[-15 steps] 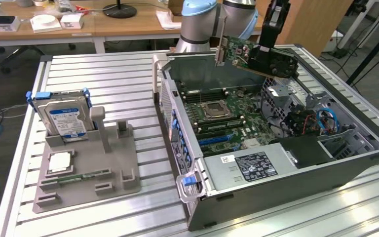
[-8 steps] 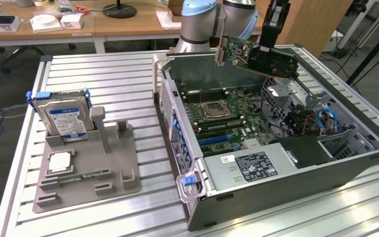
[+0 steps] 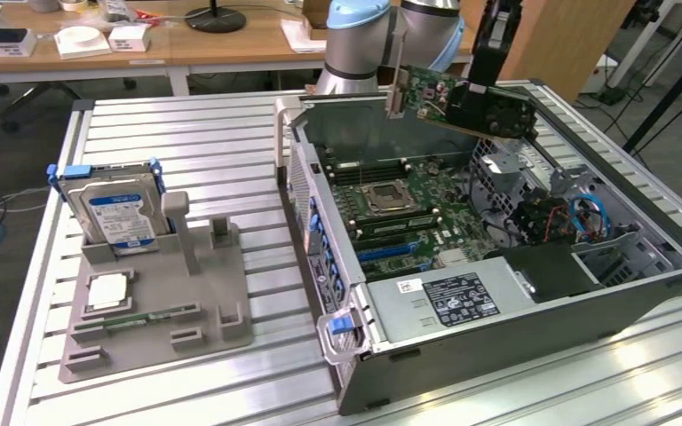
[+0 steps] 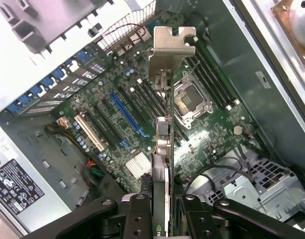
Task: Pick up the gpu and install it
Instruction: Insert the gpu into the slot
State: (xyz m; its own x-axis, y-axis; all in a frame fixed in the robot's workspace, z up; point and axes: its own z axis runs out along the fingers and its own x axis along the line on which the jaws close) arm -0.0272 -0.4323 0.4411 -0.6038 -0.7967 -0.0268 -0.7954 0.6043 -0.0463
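While the gripper (image 3: 483, 102) is clamped on the gpu (image 3: 430, 90), which hangs in the air over the open case (image 3: 531, 324) above the motherboard (image 3: 430, 177), doing this well probably means keeping the card's edge parallel to the blue slot (image 4: 126, 115)

The room light is bright, white and even, falling from overhead. The ribbed aluminium table top (image 3: 199, 142) shines pale, with a hard glare patch at its near corner on the exterior view's right. The walls of the open grey metal computer case (image 3: 531, 346) shade the green motherboard (image 3: 412, 177), most deeply towards the cable bay. In the wrist view the same table top washes out to plain white. A small silver finned heatsink (image 4: 138, 164) flares, and the bent metal bracket (image 4: 170, 47) of the thin dark gpu (image 4: 162, 139) gleams.
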